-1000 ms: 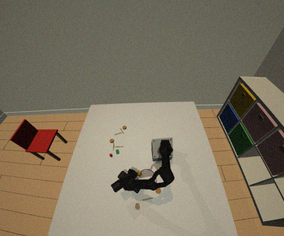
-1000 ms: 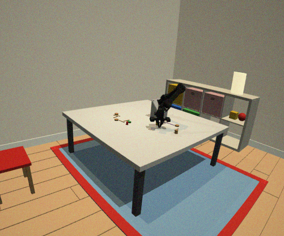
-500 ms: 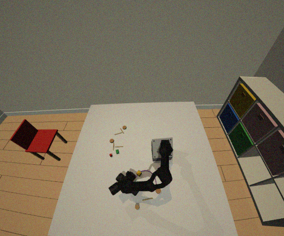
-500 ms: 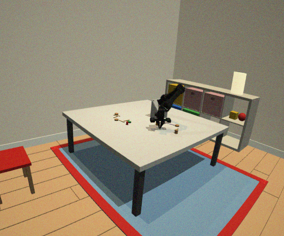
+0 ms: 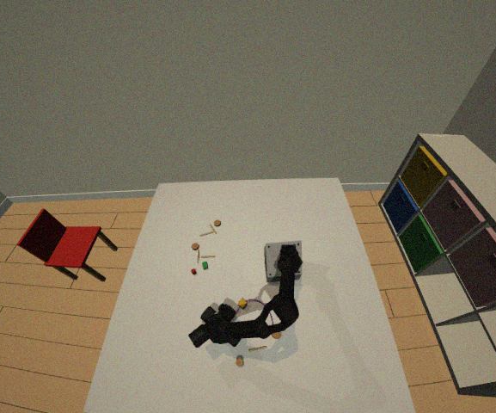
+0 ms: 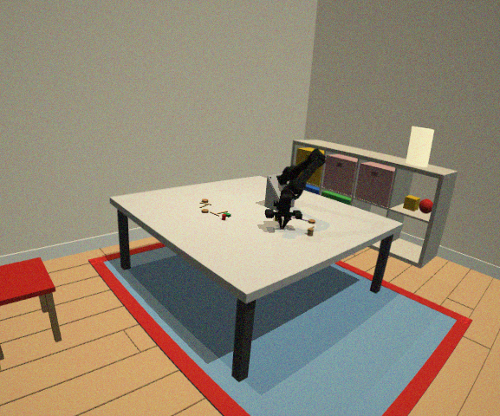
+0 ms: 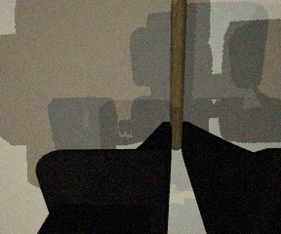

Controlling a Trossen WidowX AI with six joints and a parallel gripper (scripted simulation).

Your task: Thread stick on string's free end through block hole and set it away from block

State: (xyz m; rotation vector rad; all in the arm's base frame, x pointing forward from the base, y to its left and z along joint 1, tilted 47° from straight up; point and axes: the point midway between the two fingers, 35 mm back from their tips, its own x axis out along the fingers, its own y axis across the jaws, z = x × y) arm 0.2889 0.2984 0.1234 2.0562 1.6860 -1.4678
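Note:
My gripper (image 6: 282, 226) (image 7: 174, 129) is shut on the wooden stick (image 7: 179, 58), low over the table. The stick runs from between the fingertips to the top edge of the wrist view, where its far end is cut off. The yellow wooden block (image 5: 242, 303) stands on the table close beside the gripper; it is outside the wrist view, and its hole cannot be made out. The purple string (image 5: 253, 300) curves from near the block, past the arm, toward the round wooden button (image 5: 276, 335) (image 6: 311, 221). The arm hides the fingertips in the top view.
A loose stick (image 5: 257, 348) and a brown round piece (image 5: 239, 360) (image 6: 310, 231) lie near the arm. Farther left are several sticks, two buttons (image 5: 217, 222) (image 5: 194, 246), a green block (image 5: 205, 265) and a red piece (image 5: 192, 271). The arm's grey base (image 5: 272, 257) stands behind.

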